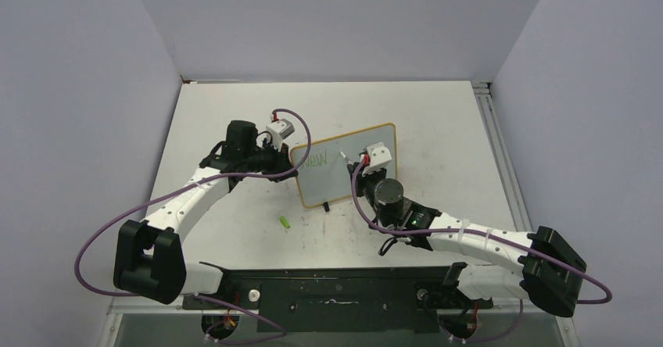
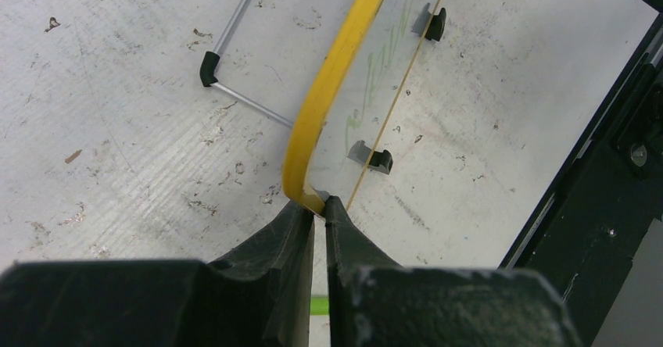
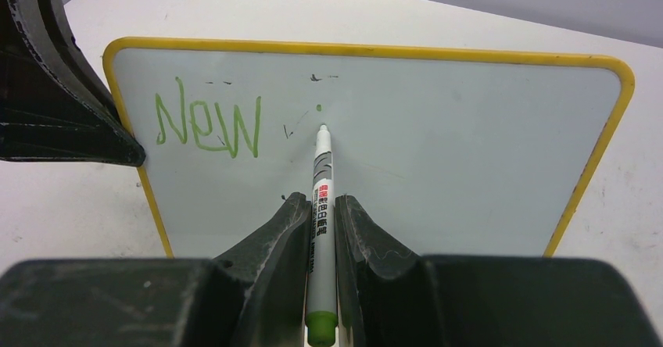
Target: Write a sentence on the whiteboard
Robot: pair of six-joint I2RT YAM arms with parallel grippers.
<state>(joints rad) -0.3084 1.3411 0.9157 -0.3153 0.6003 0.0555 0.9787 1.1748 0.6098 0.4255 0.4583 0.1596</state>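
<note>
Right now I have the whiteboard [image 1: 328, 181] standing tilted on its small black feet [image 2: 381, 159] near the middle of the top view, on the scuffed table [image 1: 453, 120], with one arm at each side of it. It looks like a light, stiff panel on a thin wire stand [image 2: 234, 26]. I judge it would skid or tip back under pen pressure unless braced. The rim is the place to take hold of it, since the glossy face would be slippery and the ink would smear. That is how my left gripper [image 2: 319, 206] has it. At the bottom centre of the left wrist view the two fingers are nearly together, pinched on the yellow frame [image 2: 336, 89] at the board's left side.

My right gripper [image 3: 320, 202] is closed tight on a green marker [image 3: 322, 171], whose barrel runs up between the fingers at lower centre of the right wrist view. The tip is on or just off the board face, a little right of the finished word; I cannot tell from this angle whether it touches. The sentence [image 3: 207, 124] so far reads only "New", in green, in the upper left of the board, with a small green dot above the tip. The board to the right is mostly bare, so I judge the writing barely begun. A small green piece [image 1: 285, 222] lies on the table below the board's left corner in the top view, possibly the cap.
</note>
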